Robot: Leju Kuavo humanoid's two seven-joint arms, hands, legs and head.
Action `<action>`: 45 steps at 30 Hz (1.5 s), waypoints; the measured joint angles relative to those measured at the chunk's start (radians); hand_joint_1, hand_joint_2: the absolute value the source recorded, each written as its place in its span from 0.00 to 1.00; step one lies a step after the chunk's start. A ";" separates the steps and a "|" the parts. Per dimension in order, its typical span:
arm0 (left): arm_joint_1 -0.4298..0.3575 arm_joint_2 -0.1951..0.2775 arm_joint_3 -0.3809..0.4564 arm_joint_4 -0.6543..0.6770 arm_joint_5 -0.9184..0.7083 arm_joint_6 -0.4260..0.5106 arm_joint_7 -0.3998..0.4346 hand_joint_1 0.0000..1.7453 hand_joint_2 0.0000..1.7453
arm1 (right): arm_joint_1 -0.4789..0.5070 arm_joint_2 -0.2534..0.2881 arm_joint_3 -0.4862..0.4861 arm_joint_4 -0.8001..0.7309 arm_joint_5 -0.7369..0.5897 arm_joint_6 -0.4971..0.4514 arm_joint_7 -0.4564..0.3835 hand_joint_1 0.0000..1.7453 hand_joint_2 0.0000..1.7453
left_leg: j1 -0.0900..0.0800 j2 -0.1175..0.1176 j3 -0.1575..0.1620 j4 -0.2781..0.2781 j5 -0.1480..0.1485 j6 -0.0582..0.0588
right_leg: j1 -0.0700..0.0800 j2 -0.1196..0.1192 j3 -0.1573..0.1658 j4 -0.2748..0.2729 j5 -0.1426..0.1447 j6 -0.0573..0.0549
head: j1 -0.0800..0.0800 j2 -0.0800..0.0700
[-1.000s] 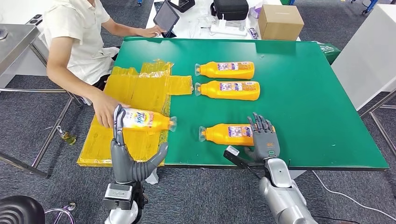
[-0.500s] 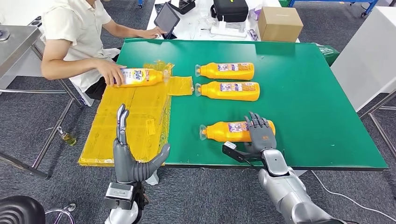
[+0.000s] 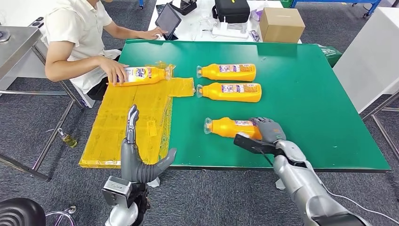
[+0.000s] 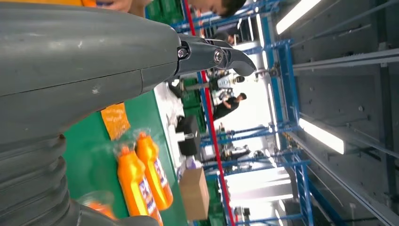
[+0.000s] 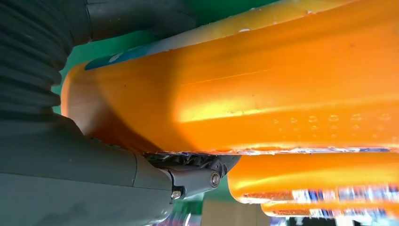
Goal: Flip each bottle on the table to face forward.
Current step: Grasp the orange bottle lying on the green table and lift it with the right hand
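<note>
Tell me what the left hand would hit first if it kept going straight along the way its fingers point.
Probably nothing soon. The left hand hangs open before the table edge, fingers pointing up over the yellow sheet. Farther along lies the bottle a person holds, though depth is unclear.

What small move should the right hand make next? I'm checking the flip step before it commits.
Probably roll the wrist to turn the nearest bottle over. The right hand grips its base end, the bottle tilted with its back label partly showing, so the flip looks unfinished. The left hand is open off the table edge and need not move.
</note>
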 joint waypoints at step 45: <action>-0.034 -0.041 -0.011 0.175 0.671 -0.221 0.261 0.00 1.00 | 0.221 0.313 0.409 -0.317 -0.413 -0.286 -0.143 1.00 1.00 | 0.001 0.001 -0.012 0.000 0.000 -0.002 | 0.001 0.002 -0.013 0.001 0.000 0.000 | 0.000 0.000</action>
